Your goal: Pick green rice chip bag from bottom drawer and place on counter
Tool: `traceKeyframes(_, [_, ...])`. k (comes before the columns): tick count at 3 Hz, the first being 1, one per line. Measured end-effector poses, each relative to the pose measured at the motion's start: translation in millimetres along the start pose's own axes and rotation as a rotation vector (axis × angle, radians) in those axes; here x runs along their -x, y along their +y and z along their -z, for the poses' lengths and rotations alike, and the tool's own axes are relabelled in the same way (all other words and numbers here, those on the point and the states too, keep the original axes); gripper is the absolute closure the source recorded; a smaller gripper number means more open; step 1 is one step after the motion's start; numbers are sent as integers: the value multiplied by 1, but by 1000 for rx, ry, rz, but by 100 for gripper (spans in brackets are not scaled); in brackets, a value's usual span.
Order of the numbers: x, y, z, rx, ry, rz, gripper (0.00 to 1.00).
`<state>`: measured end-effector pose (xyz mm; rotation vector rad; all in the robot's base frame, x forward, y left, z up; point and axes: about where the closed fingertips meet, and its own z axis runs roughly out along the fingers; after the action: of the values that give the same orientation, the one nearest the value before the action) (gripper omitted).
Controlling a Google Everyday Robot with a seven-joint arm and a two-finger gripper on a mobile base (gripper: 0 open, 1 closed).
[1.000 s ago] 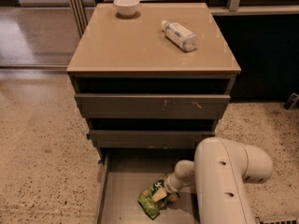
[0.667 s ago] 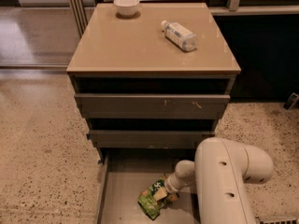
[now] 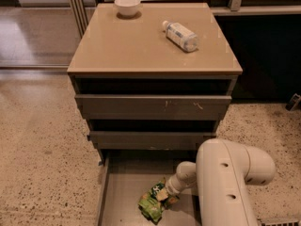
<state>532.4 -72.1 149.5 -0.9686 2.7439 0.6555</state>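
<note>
The green rice chip bag [image 3: 151, 205] is seen lying crumpled on the floor of the pulled-out bottom drawer [image 3: 122, 192]. The gripper [image 3: 163, 195], carried on a white arm [image 3: 225, 182], is positioned inside that drawer at the bag's upper right edge. It is clenched, not released. On the counter [image 3: 141, 46], a white bowl [image 3: 127, 5] and a clear bottle [image 3: 180, 35], laid on its side, are set well apart.
</note>
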Motion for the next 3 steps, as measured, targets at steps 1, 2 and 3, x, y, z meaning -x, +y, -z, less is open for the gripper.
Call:
traceKeyframes(1, [0,0,0,0,0,0,100])
traceKeyframes(2, [0,0,0,0,0,0,100])
traceKeyframes(3, [8,12,23,47,-55,33,100])
